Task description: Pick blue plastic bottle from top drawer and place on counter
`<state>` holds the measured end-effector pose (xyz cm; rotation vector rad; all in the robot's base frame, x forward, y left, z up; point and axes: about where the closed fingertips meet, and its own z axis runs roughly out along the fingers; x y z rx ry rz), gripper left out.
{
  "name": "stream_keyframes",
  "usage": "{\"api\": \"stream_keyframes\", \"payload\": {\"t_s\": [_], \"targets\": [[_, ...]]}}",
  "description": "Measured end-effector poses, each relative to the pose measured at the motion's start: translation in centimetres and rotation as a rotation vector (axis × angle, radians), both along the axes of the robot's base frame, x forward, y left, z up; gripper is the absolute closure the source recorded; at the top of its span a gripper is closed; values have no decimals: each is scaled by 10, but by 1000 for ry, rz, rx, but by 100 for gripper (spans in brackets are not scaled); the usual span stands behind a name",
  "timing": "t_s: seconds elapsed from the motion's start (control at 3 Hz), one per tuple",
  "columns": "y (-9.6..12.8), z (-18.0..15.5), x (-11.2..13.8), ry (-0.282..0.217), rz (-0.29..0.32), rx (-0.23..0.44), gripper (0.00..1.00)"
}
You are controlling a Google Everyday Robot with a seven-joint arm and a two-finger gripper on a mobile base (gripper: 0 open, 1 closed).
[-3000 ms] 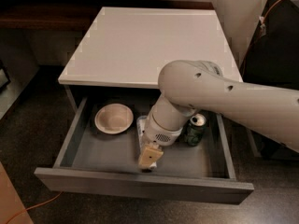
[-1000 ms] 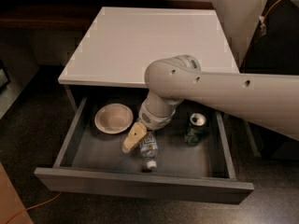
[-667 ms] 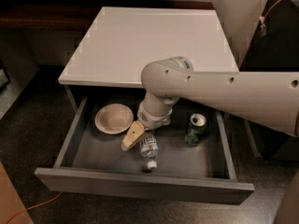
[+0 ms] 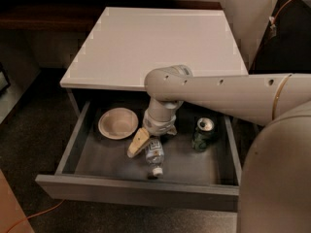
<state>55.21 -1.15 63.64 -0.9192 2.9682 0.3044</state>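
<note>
The top drawer is pulled out under the white counter. The blue plastic bottle lies on the drawer floor near the middle, its white cap pointing to the drawer front. My gripper is low inside the drawer at the bottle's far end. It is open, with one beige finger just left of the bottle. The other finger is hidden behind the wrist and bottle. The bottle rests on the drawer floor.
A beige bowl sits in the drawer's left half. A dark green can stands upright at the right. My arm reaches in from the right over the drawer. A dark wooden shelf runs behind at left.
My gripper has moved from the drawer's middle front toward the back left and turned. The bottle, hidden under it before, now shows beside the finger. The last second shows little motion.
</note>
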Motion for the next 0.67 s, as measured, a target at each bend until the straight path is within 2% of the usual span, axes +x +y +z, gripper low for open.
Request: {"api": "stream_keyframes", "payload": {"t_s": [0.33,0.67], "targets": [[-4,-11,0,22,-25,-9,0],[-8,-17,-5,32,-44,-15,15]]}}
